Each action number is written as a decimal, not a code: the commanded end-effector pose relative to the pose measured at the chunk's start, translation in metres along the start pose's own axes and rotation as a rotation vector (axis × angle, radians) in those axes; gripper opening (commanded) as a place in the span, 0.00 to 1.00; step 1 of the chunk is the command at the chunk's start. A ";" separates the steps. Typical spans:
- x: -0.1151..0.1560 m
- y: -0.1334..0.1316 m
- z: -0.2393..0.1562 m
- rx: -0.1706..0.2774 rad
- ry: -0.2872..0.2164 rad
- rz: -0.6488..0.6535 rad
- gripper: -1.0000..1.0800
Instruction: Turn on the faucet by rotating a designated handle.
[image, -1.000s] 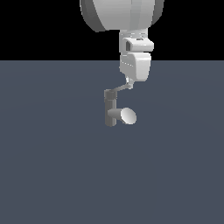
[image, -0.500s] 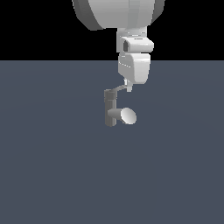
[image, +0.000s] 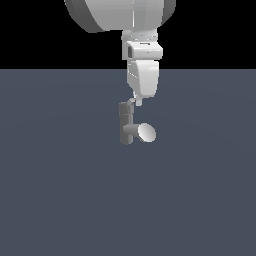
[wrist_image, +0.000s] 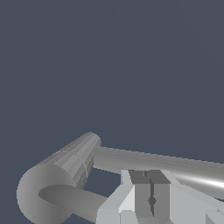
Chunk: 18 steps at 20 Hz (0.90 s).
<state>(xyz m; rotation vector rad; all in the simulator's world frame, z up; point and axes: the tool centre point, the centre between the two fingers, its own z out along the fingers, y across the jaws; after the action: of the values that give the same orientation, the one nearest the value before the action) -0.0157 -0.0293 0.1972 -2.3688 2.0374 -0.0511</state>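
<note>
near the middle of the dark grey bench (image: 65, 200), exterior view: small grey faucet (image: 126, 125), upright post, short thick spout with pale round face pointing toward exterior view's right. just above post top, white claw (image: 133, 101) hanging straight down from big white arm (image: 142, 75), tips right at the top cap, on its exterior-view right edge. handle (image: 131, 102) barely visible here, only a short pale sliver at the cap beside the claw tips, mostly hidden. in wrist view: post seen end-on as a grey cylinder (wrist_image: 65, 175), long thin bar of handle (wrist_image: 74, 199) running from the cap toward the claw (wrist_image: 146, 197). claw fingers (wrist_image: 161, 194) pressed together, no gap seen between pads, sitting touching or just over the handle bar; cannot tell if bar pinched or only pushed against. second long grey cylinder (wrist_image: 166, 164), likely the spout, behind the fingers. rest of bench bare grey, black background above
</note>
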 end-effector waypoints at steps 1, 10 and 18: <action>-0.035 0.007 0.012 -0.026 -0.012 -0.032 0.00; -0.040 -0.005 0.004 -0.008 -0.004 0.001 0.00; -0.080 -0.023 0.010 -0.023 -0.010 -0.019 0.00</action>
<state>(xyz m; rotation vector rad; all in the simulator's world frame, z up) -0.0043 0.0130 0.1975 -2.3378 2.0884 -0.0431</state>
